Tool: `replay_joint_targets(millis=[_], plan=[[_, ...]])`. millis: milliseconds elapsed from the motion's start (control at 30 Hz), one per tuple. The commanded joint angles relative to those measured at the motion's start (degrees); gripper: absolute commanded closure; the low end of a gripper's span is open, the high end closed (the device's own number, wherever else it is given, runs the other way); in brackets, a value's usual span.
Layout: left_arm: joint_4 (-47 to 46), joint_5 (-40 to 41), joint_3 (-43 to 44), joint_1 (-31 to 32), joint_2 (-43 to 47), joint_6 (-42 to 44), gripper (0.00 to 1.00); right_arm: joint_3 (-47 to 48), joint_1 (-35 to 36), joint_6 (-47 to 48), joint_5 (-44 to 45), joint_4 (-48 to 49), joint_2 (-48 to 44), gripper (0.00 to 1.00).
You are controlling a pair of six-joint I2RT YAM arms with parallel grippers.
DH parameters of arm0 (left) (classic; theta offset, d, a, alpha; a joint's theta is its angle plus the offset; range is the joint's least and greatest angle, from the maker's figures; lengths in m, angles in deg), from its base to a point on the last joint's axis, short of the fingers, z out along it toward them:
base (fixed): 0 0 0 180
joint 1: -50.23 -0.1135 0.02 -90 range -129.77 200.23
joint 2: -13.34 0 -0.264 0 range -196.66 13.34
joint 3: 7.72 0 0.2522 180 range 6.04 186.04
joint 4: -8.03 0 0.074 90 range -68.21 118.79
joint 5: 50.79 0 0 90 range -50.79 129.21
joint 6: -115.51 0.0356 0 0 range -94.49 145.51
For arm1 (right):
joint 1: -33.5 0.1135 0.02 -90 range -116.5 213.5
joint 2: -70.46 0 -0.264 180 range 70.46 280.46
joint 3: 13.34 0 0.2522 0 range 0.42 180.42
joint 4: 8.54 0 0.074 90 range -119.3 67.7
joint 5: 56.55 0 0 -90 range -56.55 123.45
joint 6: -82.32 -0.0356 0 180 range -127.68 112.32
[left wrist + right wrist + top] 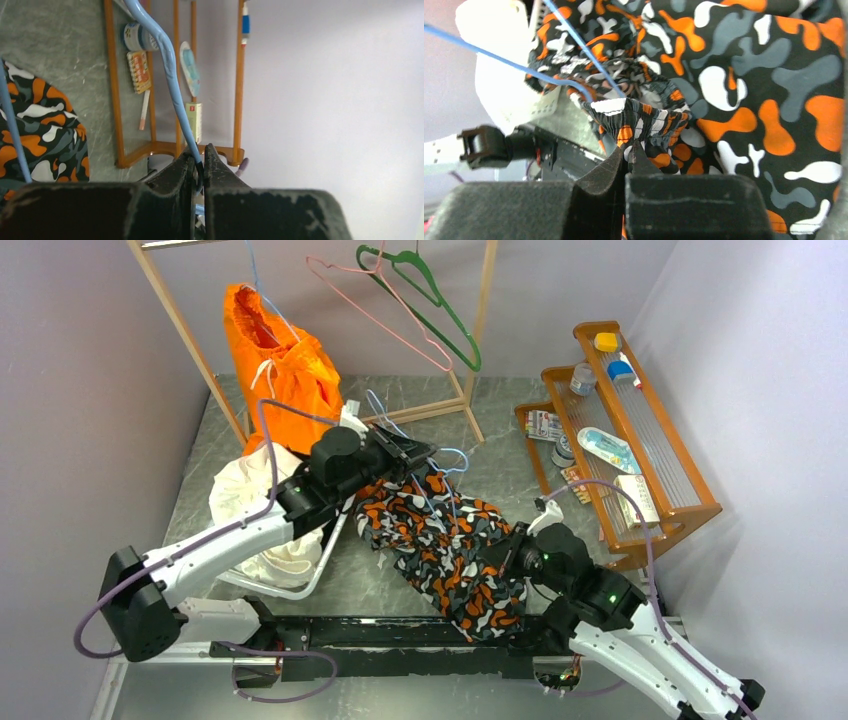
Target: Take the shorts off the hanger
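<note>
The bright orange shorts (275,355) hang from a thin hanger hook on the wooden rail at the back left, away from both grippers. On the table lies a black garment with orange, white and grey blotches (440,540), threaded on a light blue wire hanger (452,455). My left gripper (415,452) is above that garment's far end, shut on the blue hanger wire (170,75). In the left wrist view the gripper (200,152) pinches the wire. My right gripper (630,147) is shut on a bunched edge of the patterned garment (644,117), at the garment's right side (503,545).
A white garment lies in a white basket (300,585) under the left arm. A pink hanger (385,310) and a green hanger (435,300) hang on the wooden rack (480,330). A tiered wooden shelf (690,485) with small items stands at the right.
</note>
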Motion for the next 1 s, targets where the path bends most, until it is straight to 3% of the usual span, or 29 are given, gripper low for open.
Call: replay_joint_targets(millis=[0, 267, 533, 800, 833, 967], plan=[[0.2, -0.3, 1.1, -2.5, 3.6, 2.1, 0.93, 0.7, 0.1, -5.8, 10.6, -4.0, -0.1, 1.00], [-6.9, -9.7, 0.3, -5.3, 2.9, -1.3, 0.93, 4.1, 0.1, -16.0, 21.7, -10.7, 11.2, 1.00], [-6.8, -14.6, 2.5, -5.4, 3.5, 1.3, 0.93, 4.6, 0.0, -9.5, 22.9, 3.6, 25.6, 1.00], [-3.8, -10.4, 1.2, -5.5, 8.3, 2.3, 0.93, 6.5, -1.7, 0.8, 16.8, 13.6, 38.5, 1.00], [-3.7, -10.1, 1.0, -5.4, 8.5, 2.3, 0.93, 6.5, -1.7, 2.4, 15.3, 14.7, 37.9, 0.96], [-5.0, -10.1, -0.6, -5.5, 8.8, 1.1, 0.93, 4.5, -1.6, 3.6, 15.7, 16.4, 28.9, 0.67]])
